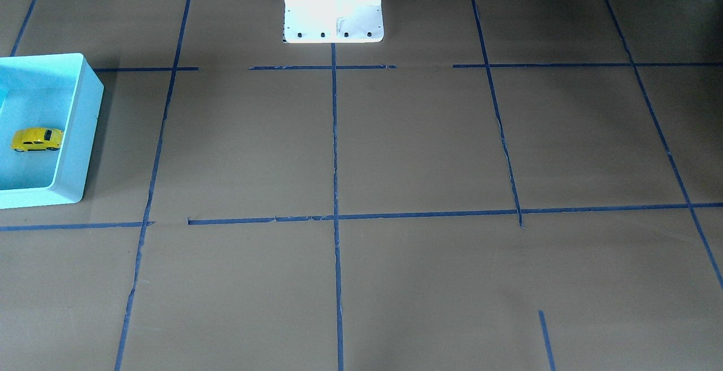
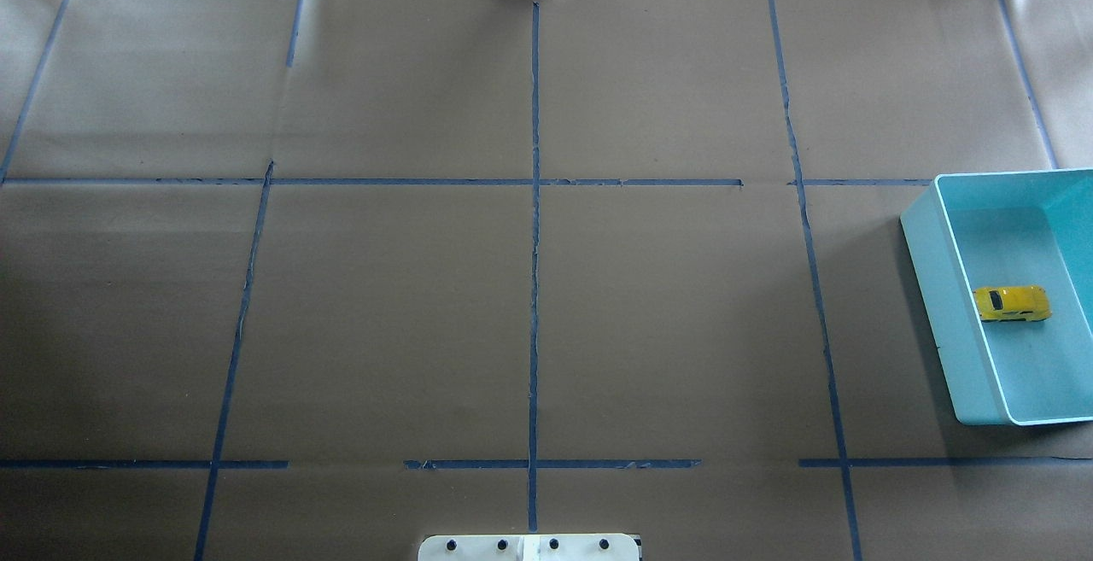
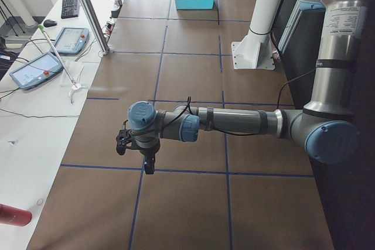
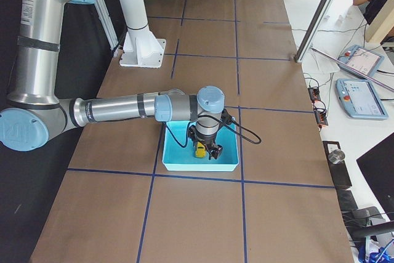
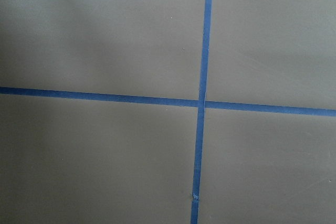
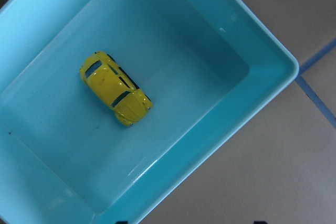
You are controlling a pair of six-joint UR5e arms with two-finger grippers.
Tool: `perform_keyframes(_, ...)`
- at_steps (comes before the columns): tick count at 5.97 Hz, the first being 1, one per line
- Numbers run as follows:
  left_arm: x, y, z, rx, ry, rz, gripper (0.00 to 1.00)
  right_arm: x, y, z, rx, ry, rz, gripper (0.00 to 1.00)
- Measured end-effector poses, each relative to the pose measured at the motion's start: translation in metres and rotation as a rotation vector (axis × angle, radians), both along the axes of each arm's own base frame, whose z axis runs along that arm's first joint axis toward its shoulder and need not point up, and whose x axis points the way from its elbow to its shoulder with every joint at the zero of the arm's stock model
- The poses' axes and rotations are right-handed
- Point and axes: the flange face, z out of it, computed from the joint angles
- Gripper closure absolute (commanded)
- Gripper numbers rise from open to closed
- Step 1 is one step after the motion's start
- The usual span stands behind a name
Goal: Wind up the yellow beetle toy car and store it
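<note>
Item 1, right claw [image 4: 207, 152]: it hangs over the turquoise bin [image 2: 939, 288], pointing down. It shows only in the right side view, and its jaws stand apart. It holds nothing that I can make out, since my wrist view shows the toy lying free below. Item 2, left claw [image 3: 146, 165]: it is parked well apart over bare brown paper at a crossing of blue tape lines [image 5: 199, 103]. Its jaw state cannot be told, and it plays no part here. Item 3, yellow beetle toy car [image 6: 115, 87]: it sits roof up on its wheels on the bin floor, near the middle and clear of every wall. Item 4, the bin: it stands on the desk [image 2: 384, 305] at my right-hand end. Status, as I judge it: the car lies in its storage place, so the store step looks met. No view shows whether the spring is wound. Next move, if storing is done: lift my right arm straight up, clear of the rim, and withdraw. If winding is owed: descend, close across the car's flanks, and avoid the walls.
</note>
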Motion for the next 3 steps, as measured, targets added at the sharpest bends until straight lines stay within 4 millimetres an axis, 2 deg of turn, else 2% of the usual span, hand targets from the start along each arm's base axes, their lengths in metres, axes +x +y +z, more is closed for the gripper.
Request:
perform_keyframes(2, 0.001, 0.0, 0.0, 0.002, 0.001, 0.002, 0.0, 0.038, -0.008, 0.032, -0.34, -0.007, 0.361, 0.0)
perform_keyframes(3, 0.001, 0.0, 0.0, 0.003, 0.001, 0.002, 0.0, 0.045, -0.019, 0.043, -0.439, -0.017, 0.453, 0.0)
